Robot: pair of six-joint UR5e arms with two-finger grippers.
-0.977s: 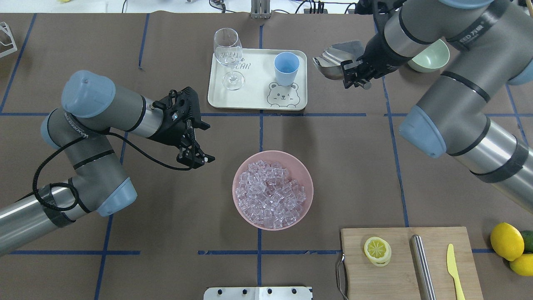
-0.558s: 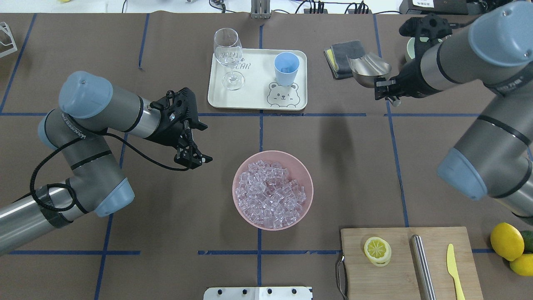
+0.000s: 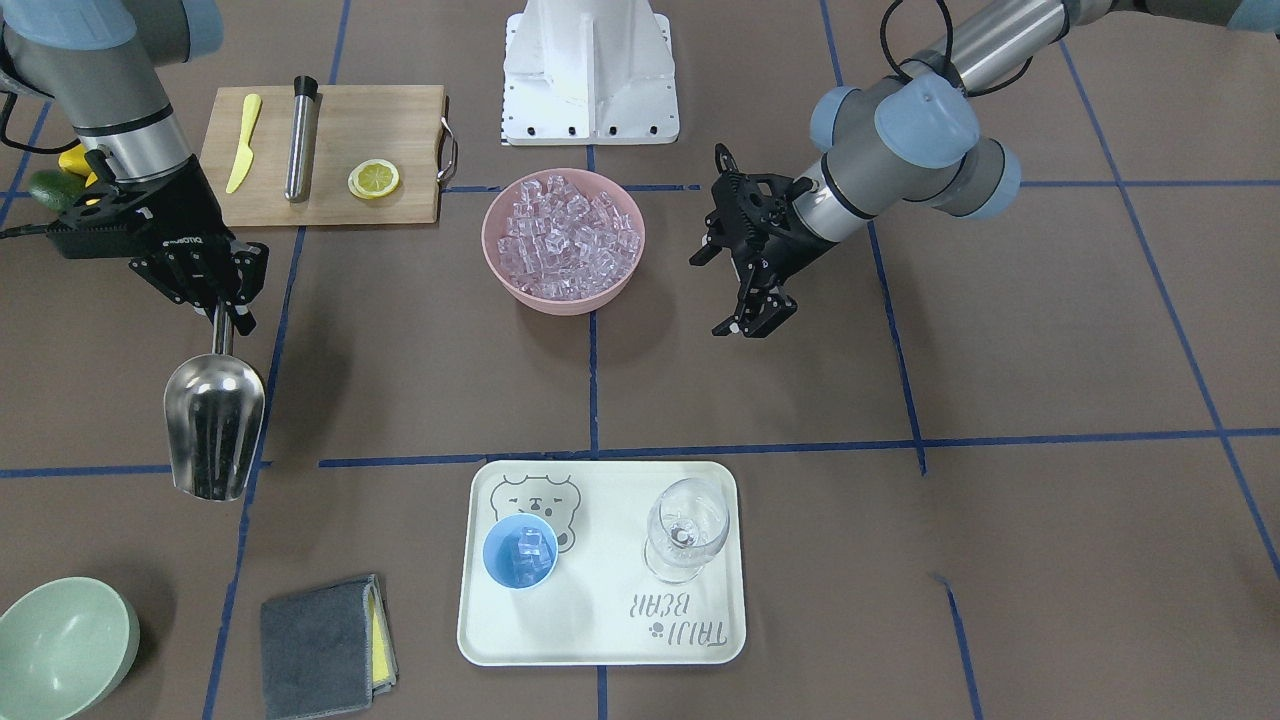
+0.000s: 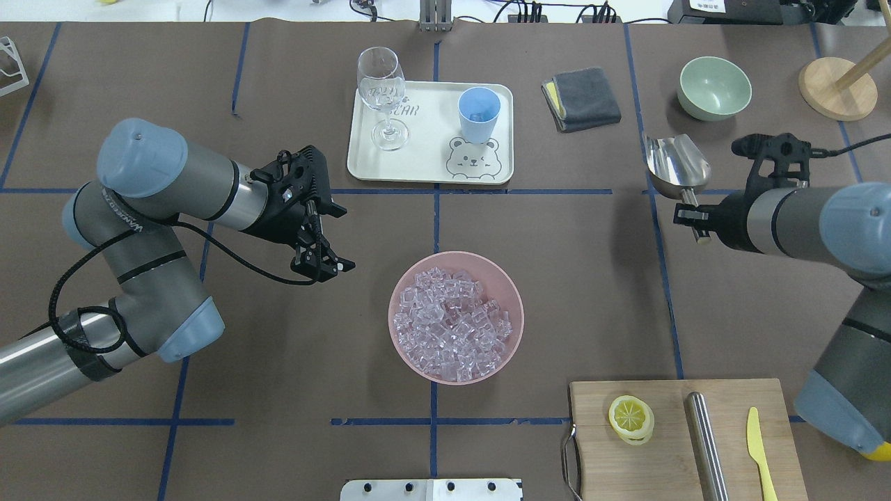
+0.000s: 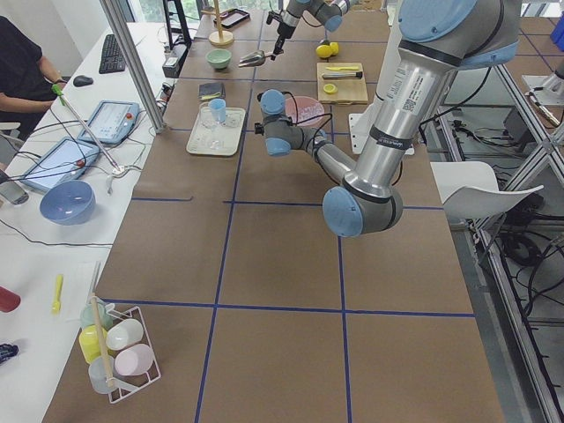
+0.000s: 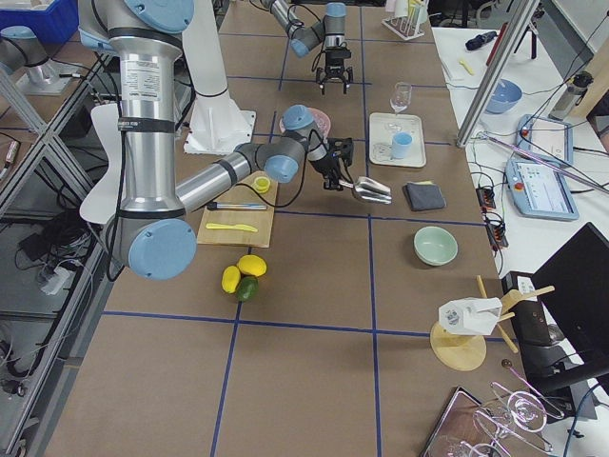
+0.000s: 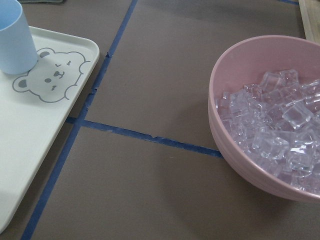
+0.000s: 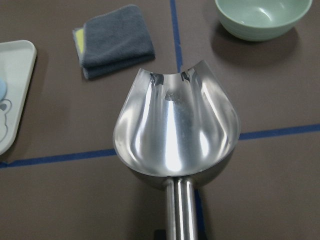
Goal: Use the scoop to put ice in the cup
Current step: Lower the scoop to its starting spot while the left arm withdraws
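scoop (image 8: 176,127) empty, upright | grey cloth (image 8: 116,40) | green bowl (image 8: 260,17) beyond

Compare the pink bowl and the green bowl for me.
The pink bowl is heaped with ice; the green bowl is empty. The pink bowl looks wider than the green bowl. The pink bowl sits mid-table, the green bowl farther back on the right. Both are round and upright.

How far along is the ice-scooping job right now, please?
Done: a few ice cubes sit in the cup. In hand: the right gripper holds the scoop, empty, away from the tray. Left: possibly more scoops from the full pink bowl, or setting the scoop down.
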